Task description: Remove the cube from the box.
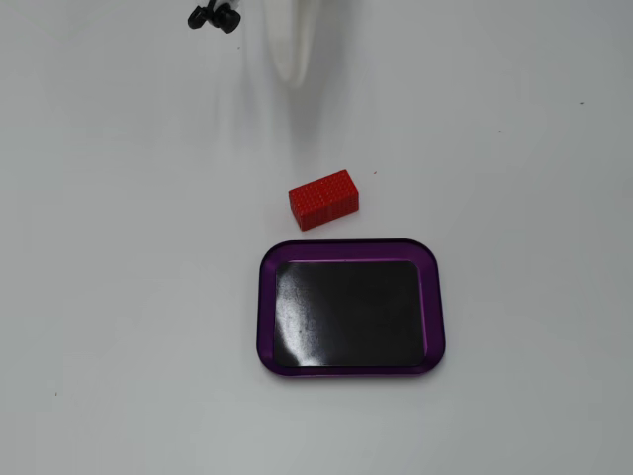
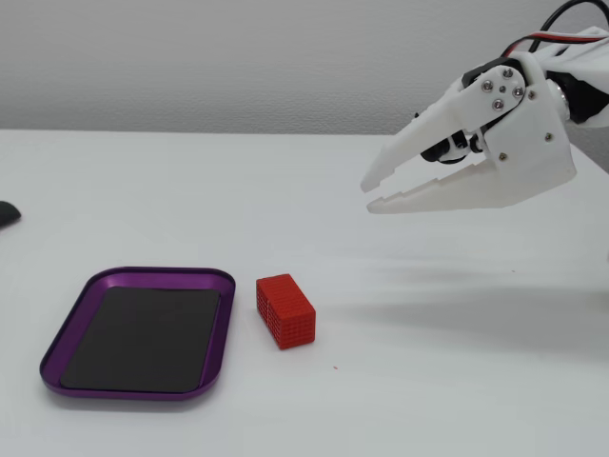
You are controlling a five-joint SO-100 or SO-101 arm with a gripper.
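Observation:
The red cube [image 1: 323, 199] lies on the white table just outside the box, next to its rim; it also shows in the other fixed view [image 2: 285, 310]. The box [image 1: 428, 297] is a purple-rimmed tray with a black bottom and holds nothing; it also shows in the other fixed view [image 2: 221, 324]. My white gripper [image 2: 369, 193] hangs above the table, well away from the cube, its fingers slightly apart and holding nothing. In the top-down fixed view only its tip [image 1: 290, 69] and a black part of it show, at the top edge.
A black part of my gripper shows at the top edge of the top-down view. A dark object [image 2: 8, 213] sits at the left edge of the side view. A grey wall stands behind the table.

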